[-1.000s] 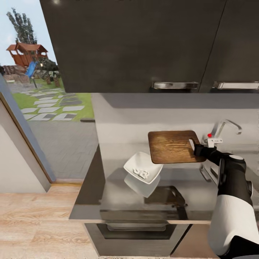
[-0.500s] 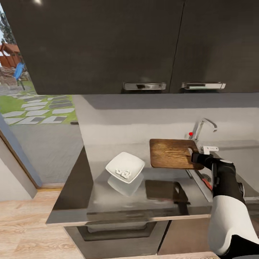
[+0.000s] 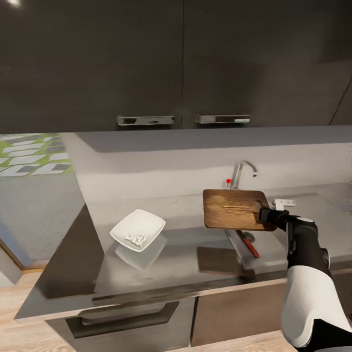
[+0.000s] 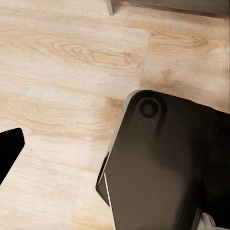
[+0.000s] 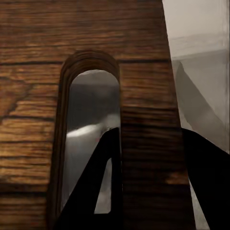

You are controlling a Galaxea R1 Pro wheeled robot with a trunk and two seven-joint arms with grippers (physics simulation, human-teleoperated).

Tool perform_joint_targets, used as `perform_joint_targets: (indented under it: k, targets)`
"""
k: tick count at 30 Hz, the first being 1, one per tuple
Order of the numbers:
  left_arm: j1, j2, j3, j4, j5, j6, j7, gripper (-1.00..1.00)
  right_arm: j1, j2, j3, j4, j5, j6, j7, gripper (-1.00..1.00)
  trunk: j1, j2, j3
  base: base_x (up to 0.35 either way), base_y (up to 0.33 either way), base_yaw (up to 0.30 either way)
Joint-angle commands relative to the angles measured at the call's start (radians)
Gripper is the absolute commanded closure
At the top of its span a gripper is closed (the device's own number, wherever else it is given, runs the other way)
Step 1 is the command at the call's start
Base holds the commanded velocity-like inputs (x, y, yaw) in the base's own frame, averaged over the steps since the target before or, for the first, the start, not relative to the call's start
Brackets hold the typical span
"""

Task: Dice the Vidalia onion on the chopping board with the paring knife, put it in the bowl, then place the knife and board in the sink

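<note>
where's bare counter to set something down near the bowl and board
Bare countertop lies between the bowl and the sink, and along the front edge. The sink side is crowded: the paring knife lies there, and the right hand holds the chopping board above it.

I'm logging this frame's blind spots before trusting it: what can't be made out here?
- Sink, head view: the held chopping board and right arm cover much of the basin.
- Paring knife, head view: its far end runs under the board.
- Bowl contents, head view: white bits too small to count.
- Right claw, right wrist view: fingers are dark silhouettes at the board's slot.
- Left claw's state: left wrist view is unclear.
</note>
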Motion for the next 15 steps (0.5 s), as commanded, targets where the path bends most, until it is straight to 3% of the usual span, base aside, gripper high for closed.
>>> perform_joint_targets:
  k: [1, 3, 5, 10, 13, 15]
  targets:
    - [0.000, 0.001, -0.009, -0.002, 0.002, -0.001, 0.010, -1.00, -0.001, 0.001, -0.002, 0.002, 0.005, 0.002, 0.005, 1.00, 0.001, -0.002, -0.002, 0.000, -0.291, -0.017]
    - [0.000, 0.001, -0.009, -0.002, 0.002, -0.001, 0.010, -1.00, -0.001, 0.004, -0.001, 0.021, 0.005, 0.002, -0.030, 1.00, 0.001, -0.002, -0.002, 0.000, -0.291, -0.008]
    - [0.000, 0.001, -0.009, -0.003, 0.002, -0.002, 0.010, -1.00, -0.001, 0.021, 0.001, 0.054, 0.003, 0.001, -0.121, 1.00, 0.001, -0.002, -0.002, 0.000, -0.292, -0.002]
    - [0.000, 0.001, -0.009, -0.003, 0.002, -0.002, 0.010, -1.00, -0.001, 0.122, 0.000, 0.084, -0.010, -0.054, -0.386, 1.00, 0.001, -0.002, -0.002, 0.000, -0.292, -0.001]
    - [0.000, 0.001, -0.009, -0.004, 0.002, -0.002, 0.010, -1.00, -0.001, 0.179, -0.001, 0.086, -0.058, -0.118, -0.539, 1.00, 0.001, -0.002, -0.002, 0.000, -0.291, 0.000]
    - [0.000, 0.001, -0.009, -0.004, 0.002, -0.003, 0.010, -1.00, -0.001, 0.197, 0.000, 0.087, -0.135, -0.138, -0.628, 1.00, 0.001, -0.002, -0.002, 0.000, -0.266, 0.000]
